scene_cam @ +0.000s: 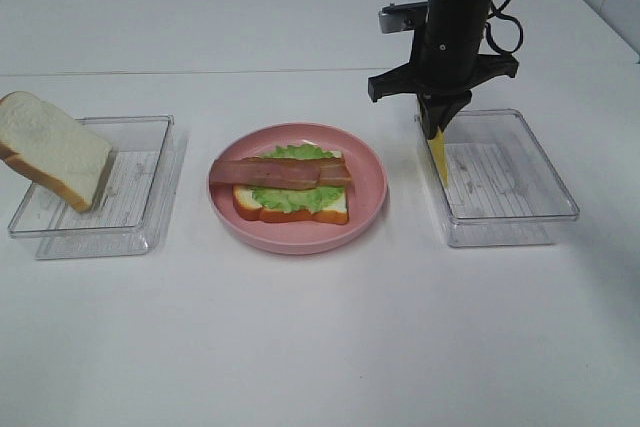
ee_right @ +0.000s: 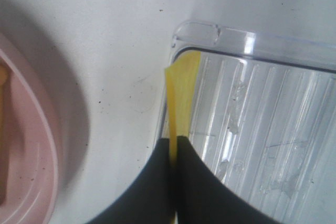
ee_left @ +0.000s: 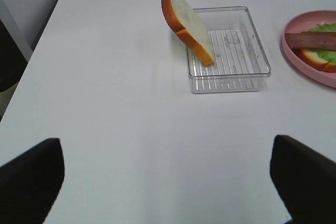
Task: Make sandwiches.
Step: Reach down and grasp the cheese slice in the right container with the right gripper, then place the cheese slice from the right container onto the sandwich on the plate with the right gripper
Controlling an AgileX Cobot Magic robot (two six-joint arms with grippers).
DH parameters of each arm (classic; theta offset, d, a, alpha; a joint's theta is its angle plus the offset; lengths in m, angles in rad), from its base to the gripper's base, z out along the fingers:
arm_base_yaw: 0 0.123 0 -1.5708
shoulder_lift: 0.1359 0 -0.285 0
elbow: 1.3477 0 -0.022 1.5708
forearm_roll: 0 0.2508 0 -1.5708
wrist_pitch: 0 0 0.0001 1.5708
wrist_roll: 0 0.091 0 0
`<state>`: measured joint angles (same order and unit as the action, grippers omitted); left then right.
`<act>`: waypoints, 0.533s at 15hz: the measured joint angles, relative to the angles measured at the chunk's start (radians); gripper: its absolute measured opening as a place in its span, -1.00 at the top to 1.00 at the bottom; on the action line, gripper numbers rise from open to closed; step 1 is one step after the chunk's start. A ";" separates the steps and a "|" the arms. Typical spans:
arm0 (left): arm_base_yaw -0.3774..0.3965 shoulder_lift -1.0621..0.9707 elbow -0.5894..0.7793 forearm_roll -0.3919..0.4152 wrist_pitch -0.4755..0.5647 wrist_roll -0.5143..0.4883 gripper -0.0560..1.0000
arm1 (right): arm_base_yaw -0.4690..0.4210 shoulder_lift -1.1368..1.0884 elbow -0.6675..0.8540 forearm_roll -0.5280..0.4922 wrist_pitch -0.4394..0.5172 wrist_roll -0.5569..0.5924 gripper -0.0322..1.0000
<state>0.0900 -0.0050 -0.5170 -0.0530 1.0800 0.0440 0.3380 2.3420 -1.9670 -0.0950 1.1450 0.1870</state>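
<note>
A thin yellow cheese square [scene_cam: 438, 157] hangs clamped in the right jaws over the edge of a clear tray [scene_cam: 545, 202], beside the pink plate [scene_cam: 372, 192] stacked with bread [scene_cam: 290, 211], lettuce [scene_cam: 300, 197] and bacon [scene_cam: 280, 172], as the left jaws stand wide apart above the counter [scene_cam: 320, 347].

Pink plate [scene_cam: 371, 183], green lettuce [scene_cam: 300, 199], reddish-brown bacon [scene_cam: 280, 173], yellow cheese [scene_cam: 438, 155], white bread slice [scene_cam: 55, 147] with orange crust, clear ribbed tray [scene_cam: 150, 123].
</note>
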 joint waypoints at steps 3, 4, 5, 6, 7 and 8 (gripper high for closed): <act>0.000 0.000 0.000 0.000 0.000 0.000 -0.98 | 0.000 -0.001 0.000 -0.004 0.001 0.000 0.90; 0.000 0.000 0.000 0.000 0.000 0.000 -0.98 | 0.000 -0.021 0.000 0.008 0.029 0.000 0.90; 0.000 0.000 0.000 0.000 0.000 0.000 -0.98 | 0.000 -0.053 0.000 0.029 0.038 0.000 0.90; 0.000 0.000 0.000 0.000 0.000 0.000 -0.98 | 0.000 -0.073 0.000 0.048 0.045 0.000 0.90; 0.000 0.000 0.000 0.000 0.000 0.000 -0.98 | 0.000 -0.126 0.000 0.088 0.049 0.000 0.90; 0.000 0.000 0.000 0.000 0.000 0.000 -0.98 | 0.000 -0.184 0.000 0.143 0.049 -0.009 0.90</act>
<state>0.0900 -0.0050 -0.5170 -0.0530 1.0800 0.0440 0.3380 2.1580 -1.9670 0.0480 1.1940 0.1780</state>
